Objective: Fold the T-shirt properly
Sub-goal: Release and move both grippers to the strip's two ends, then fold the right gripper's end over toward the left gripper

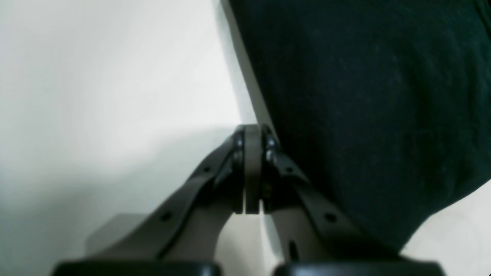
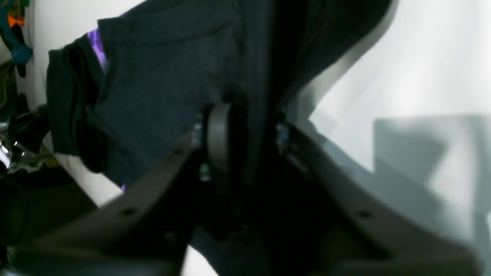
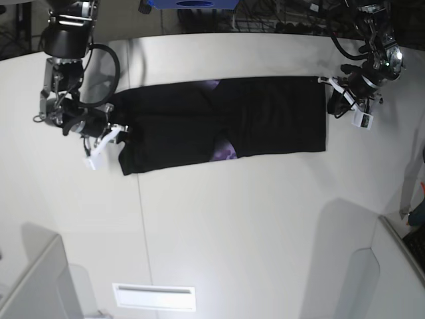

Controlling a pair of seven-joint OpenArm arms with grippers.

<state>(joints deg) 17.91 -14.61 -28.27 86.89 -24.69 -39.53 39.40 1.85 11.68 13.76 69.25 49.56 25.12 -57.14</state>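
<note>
The black T-shirt (image 3: 226, 119) lies as a long folded strip across the white table (image 3: 252, 219), with a bit of purple print (image 3: 226, 151) showing at its front edge. My right gripper (image 3: 109, 137), at the left of the base view, is closing on the strip's left end. In the right wrist view cloth (image 2: 161, 84) fills the gap between the fingers (image 2: 218, 134). My left gripper (image 3: 340, 100) sits just off the strip's right end. In the left wrist view its pads (image 1: 251, 161) are pressed together with nothing between them, and the shirt (image 1: 364, 115) lies beside them.
A blue object (image 3: 192, 3) stands at the table's far edge. A white rectangular label (image 3: 154, 296) lies near the front. Grey upright panels stand at the front left (image 3: 33, 286) and front right (image 3: 372, 279). Clutter shows past the table edge (image 2: 11, 115).
</note>
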